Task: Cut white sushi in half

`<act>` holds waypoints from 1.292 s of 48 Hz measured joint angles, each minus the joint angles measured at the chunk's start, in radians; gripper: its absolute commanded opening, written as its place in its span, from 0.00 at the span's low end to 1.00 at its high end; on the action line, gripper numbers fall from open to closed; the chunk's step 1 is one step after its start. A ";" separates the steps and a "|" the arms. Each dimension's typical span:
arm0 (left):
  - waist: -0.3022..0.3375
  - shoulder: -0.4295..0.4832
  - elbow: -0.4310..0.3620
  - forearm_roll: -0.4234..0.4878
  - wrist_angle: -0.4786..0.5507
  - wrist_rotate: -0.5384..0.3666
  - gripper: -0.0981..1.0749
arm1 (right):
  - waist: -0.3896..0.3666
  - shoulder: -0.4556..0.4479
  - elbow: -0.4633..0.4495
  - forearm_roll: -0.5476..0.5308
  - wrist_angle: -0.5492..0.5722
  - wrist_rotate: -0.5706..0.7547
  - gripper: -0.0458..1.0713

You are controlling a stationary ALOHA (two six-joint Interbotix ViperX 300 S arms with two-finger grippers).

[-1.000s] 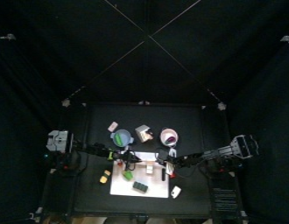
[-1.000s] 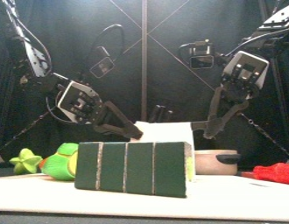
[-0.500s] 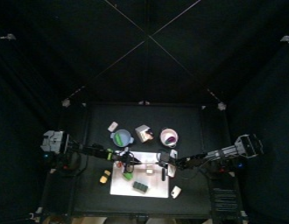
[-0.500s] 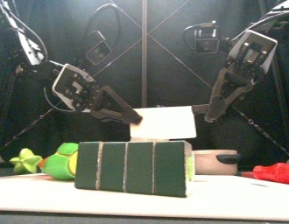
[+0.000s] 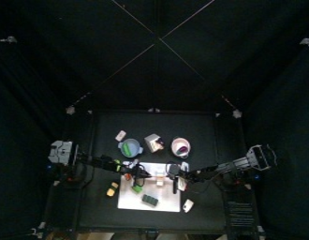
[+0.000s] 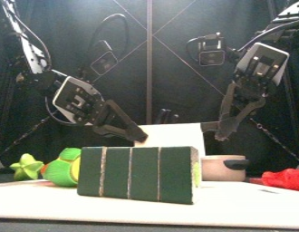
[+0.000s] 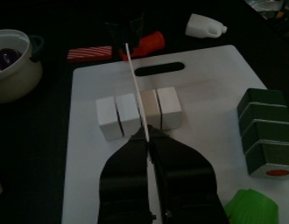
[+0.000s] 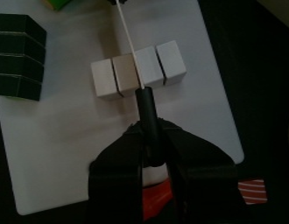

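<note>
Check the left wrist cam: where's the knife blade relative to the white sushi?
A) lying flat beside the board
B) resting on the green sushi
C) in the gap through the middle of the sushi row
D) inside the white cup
C: in the left wrist view the knife held by the left gripper runs through the gap in the middle of the white sushi on the cutting board.

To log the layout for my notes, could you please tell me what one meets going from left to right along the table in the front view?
Small green star-shaped toy → rounded green toy → dark green striped sushi block → pinkish-beige pot → red object.
</note>
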 measured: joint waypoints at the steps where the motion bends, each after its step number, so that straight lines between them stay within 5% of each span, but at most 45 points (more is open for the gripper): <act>1: 0.000 0.000 0.000 -0.002 0.000 0.000 0.34 | 0.002 0.000 0.000 0.000 0.000 0.000 0.41; 31: -0.002 0.080 -0.020 -0.048 0.002 0.000 0.34 | 0.000 0.091 -0.008 0.002 0.000 0.000 0.41; 62: -0.009 0.129 -0.064 -0.057 0.110 0.002 0.33 | 0.002 0.132 -0.020 0.018 0.005 0.003 0.41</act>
